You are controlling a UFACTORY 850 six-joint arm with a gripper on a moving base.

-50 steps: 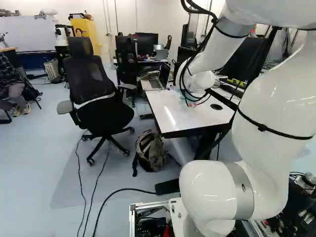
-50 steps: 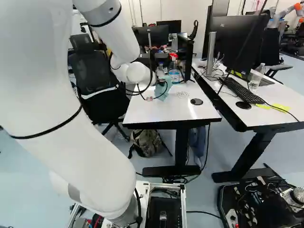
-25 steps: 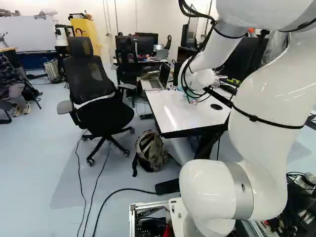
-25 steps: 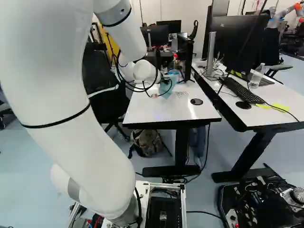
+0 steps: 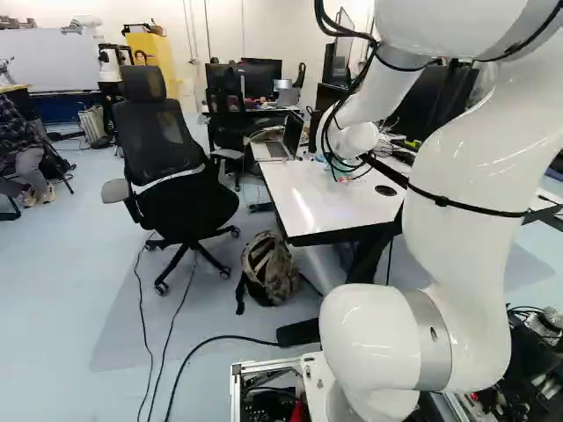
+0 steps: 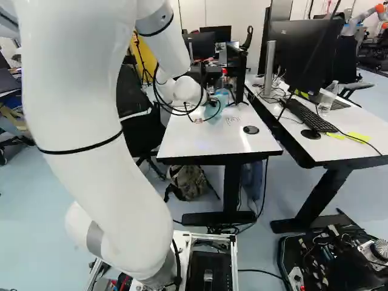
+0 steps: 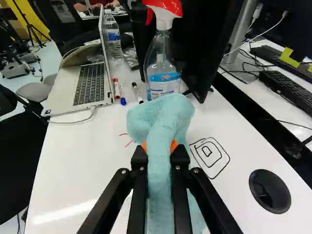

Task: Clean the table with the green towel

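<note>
The towel (image 7: 160,170) is between the gripper's (image 6: 209,110) fingers.

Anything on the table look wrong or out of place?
Yes: black nested outlines beside the towel and short red strokes on its other side look like stray marker scribbles on the table.

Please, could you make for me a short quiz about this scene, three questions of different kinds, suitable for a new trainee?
1. Multiple choice: What is the gripper holding?
(a) a marker pen
(b) the towel
(c) the spray bottle

2. True or false: The laptop on the table is closed.

3. Fill in the missing word: The table bears a drawing of nested outlines in ____ ink.

Key: 1. b; 2. false; 3. black
</note>
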